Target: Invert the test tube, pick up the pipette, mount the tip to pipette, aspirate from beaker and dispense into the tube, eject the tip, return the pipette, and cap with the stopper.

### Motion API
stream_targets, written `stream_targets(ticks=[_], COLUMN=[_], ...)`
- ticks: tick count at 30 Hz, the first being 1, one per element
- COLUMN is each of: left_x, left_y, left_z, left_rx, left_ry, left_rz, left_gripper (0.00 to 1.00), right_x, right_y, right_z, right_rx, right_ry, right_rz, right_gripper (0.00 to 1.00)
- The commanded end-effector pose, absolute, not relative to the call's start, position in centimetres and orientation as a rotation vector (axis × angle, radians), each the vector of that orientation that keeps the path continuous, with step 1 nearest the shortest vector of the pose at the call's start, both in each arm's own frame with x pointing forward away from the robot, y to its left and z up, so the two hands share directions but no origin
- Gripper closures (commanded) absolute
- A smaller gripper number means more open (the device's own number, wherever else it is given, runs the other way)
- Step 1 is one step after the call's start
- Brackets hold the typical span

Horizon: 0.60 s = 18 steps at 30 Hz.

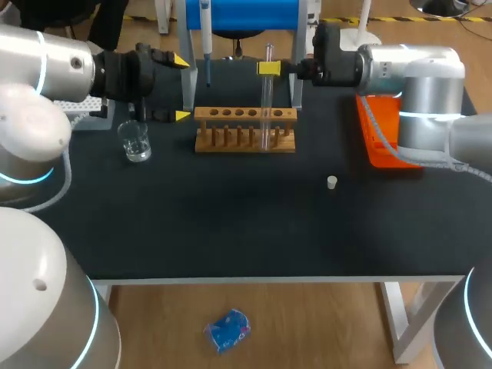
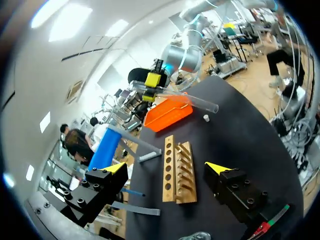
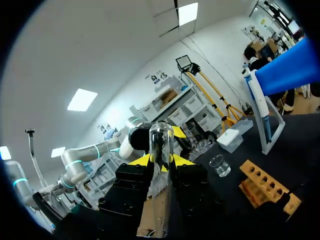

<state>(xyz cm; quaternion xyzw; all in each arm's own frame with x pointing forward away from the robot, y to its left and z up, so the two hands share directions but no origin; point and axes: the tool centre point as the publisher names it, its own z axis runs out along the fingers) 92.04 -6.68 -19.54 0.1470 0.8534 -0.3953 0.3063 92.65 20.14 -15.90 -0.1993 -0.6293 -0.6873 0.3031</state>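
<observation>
One tube (image 1: 266, 100), seemingly upside down, in right gripper (image 1: 269, 68)

One clear glass test tube (image 1: 267, 100). One wooden rack (image 1: 244, 128) with a single row of holes, far middle. One small clear glass beaker (image 1: 136, 141), far left. One small white stopper (image 1: 331, 182), right of middle. One orange plastic tray (image 1: 377, 146), far right. One white pipette (image 1: 205, 31), hanging at the far edge. Two yellow-tipped grippers: the left gripper (image 1: 181, 88) and the right gripper (image 1: 269, 69).

Clear, glossy glass test tube (image 1: 266, 104) and beaker (image 1: 136, 142); smooth pale wooden rack (image 1: 244, 114); matt black bench (image 1: 231, 223); shiny orange plastic tray (image 1: 378, 150).
</observation>
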Motion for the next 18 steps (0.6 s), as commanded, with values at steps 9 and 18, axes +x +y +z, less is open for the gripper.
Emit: stream_targets(ticks=[9,18], left_x=[88.4,88.4], left_y=[-8.4,-8.4], left_z=[-19.5,-19.5], left_rx=[0.714,0.714], left_ry=[1.823,1.823], left_rz=[-1.003,-1.003], left_gripper=[0.00,0.00], right_x=[91.5,91.5], right_y=[19.4,19.4], right_z=[-14.6,-14.6], right_rx=[-1.026,-1.026], right_ry=[-1.460,-1.460], right_rz=[-1.442,-1.442], right_gripper=[1.00,1.00])
